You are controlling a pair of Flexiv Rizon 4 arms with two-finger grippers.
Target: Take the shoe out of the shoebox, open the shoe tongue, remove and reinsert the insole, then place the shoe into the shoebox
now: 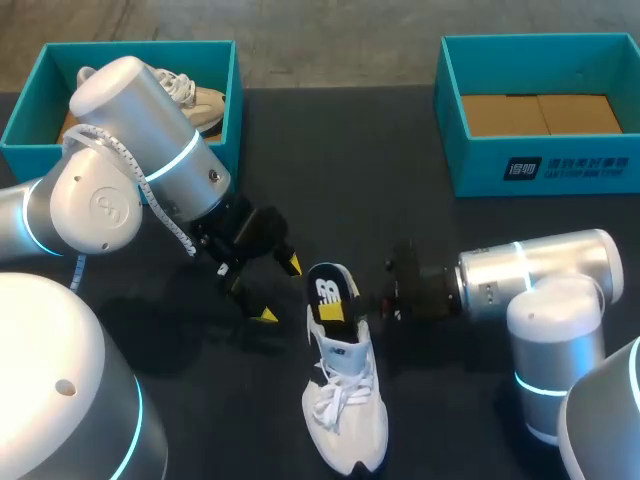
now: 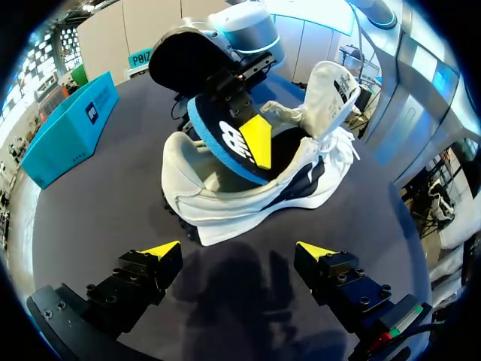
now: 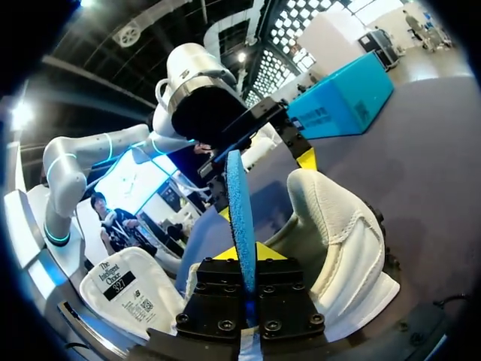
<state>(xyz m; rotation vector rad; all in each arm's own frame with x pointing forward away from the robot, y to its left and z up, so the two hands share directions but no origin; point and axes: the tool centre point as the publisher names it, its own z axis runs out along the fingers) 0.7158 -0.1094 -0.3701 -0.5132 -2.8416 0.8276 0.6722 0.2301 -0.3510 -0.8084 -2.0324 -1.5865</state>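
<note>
head view: the white mesh sneaker (image 1: pixel 345 400) lies on the dark surface (image 1: pixel 450 420). its blue-and-black foam insole (image 1: pixel 330 297) is pinched by the closed right gripper (image 1: pixel 372 300), likely to be worked through the heel opening. the empty teal cardboard shoebox (image 1: pixel 540 170) stands well behind that gripper.

left wrist view: the left gripper (image 2: pixel 239 250) is spread wide and empty, with the sneaker just ahead, probably to be braced.

right wrist view: the insole is crowded by the heel collar and the open left gripper.
</note>
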